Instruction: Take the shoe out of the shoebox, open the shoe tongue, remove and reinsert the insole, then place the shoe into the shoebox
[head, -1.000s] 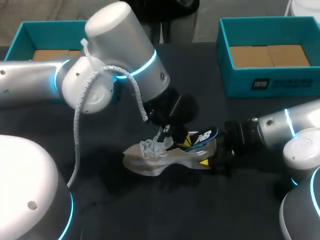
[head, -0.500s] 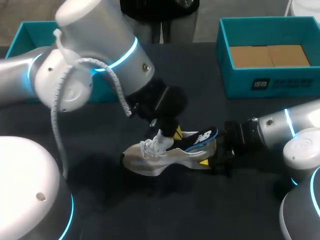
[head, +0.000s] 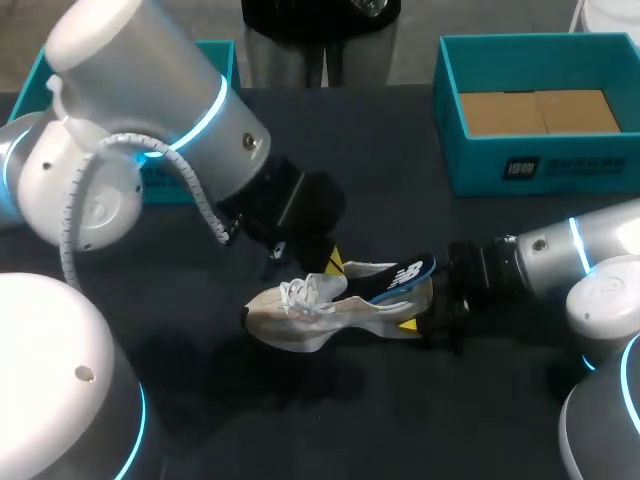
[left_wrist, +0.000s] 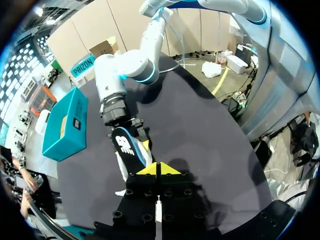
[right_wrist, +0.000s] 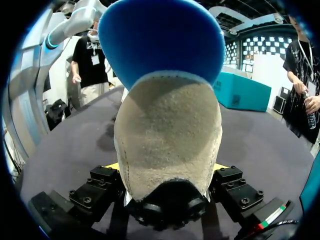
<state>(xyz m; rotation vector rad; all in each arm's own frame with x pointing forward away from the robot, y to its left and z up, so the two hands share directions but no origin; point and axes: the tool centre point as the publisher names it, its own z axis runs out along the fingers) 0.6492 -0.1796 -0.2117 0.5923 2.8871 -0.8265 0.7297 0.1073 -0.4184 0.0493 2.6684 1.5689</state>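
- The left claw (left_wrist: 159, 169) has its two yellow tips pressed together with nothing between them. It hangs near the white laces (head: 305, 292).
- The right claw (head: 437, 308) is clamped on the heel of the shoe (head: 335, 312), with one finger on each side.
- There is one shoe. It is beige and rests on the dark table (head: 400, 420), between the two claws.
- One blue insole (head: 402, 274) sticks up out of the heel end.
- There are two teal boxes: the right shoebox (head: 475, 165) and the left shoebox (head: 218, 58), which is partly hidden behind the left arm.
- Each view shows at least part of both boxes.
- Only the left wrist view shows the yellow tips touching.
- The right wrist view shows the heel up close but not the laces.
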